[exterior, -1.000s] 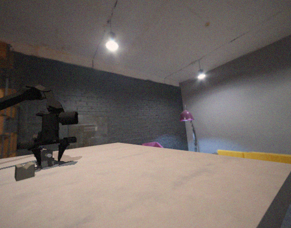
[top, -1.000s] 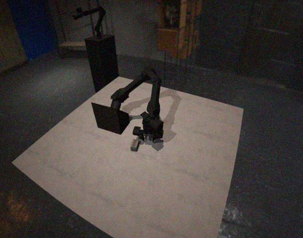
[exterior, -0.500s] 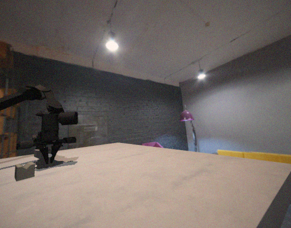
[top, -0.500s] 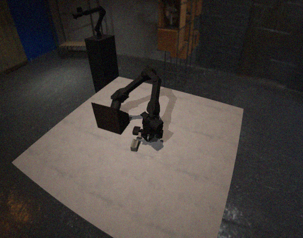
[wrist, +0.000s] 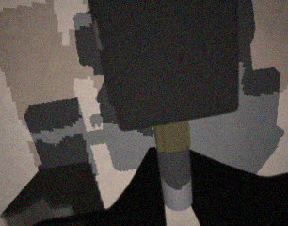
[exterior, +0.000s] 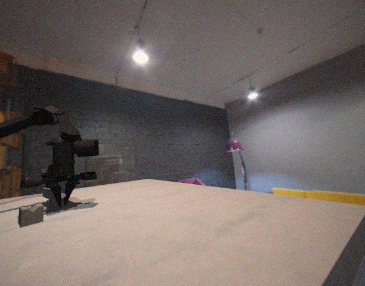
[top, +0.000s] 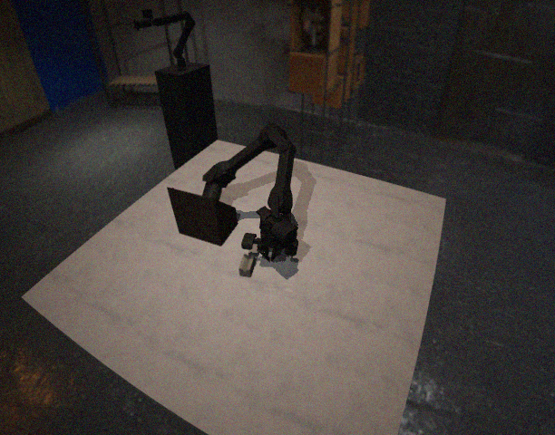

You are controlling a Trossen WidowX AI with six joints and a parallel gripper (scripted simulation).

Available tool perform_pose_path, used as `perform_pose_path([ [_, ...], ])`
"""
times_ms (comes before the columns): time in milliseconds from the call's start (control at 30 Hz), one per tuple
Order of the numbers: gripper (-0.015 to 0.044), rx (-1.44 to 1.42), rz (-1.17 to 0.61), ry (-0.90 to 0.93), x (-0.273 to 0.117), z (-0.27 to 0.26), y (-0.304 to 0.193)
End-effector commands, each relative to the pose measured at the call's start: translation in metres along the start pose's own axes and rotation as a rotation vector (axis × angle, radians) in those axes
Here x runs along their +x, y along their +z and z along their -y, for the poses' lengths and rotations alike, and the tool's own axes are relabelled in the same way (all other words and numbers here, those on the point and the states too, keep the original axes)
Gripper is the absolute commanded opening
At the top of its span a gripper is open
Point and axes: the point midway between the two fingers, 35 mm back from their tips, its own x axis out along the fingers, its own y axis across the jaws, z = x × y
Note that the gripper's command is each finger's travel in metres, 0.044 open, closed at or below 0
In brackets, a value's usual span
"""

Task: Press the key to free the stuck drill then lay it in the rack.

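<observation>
A dark block [wrist: 172, 61] fills the upper middle of the wrist view. The drill [wrist: 176, 169], a grey cylinder with a yellow band, sticks out from under its lower edge. My gripper [top: 269, 257] [exterior: 62, 204] [wrist: 163, 152] is low over the table, with its black fingers on both sides of the drill, shut on it. A small grey block with a V notch [top: 247, 265] [exterior: 31, 217], apparently the rack, stands on the table close beside my gripper. It seems to show dark at the lower left of the wrist view. I cannot make out the key.
A large dark box [top: 198, 217] stands on the pale table [top: 315, 355] [exterior: 192, 246] by the arm's base. My arm reaches over from there. A second arm [top: 184, 37] stands on a black pedestal [top: 189, 112] beyond the table's back edge.
</observation>
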Motion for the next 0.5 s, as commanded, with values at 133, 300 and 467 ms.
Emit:
perform_pose_path([
  [133,0.0000,-0.007,-0.005,-0.003,-0.002,0.003,-0.013],
  [300,0.0000,-0.007,-0.006,-0.003,-0.002,0.003,-0.021],
  [467,0.0000,-0.008,-0.006,-0.003,-0.002,0.004,-0.029],
])
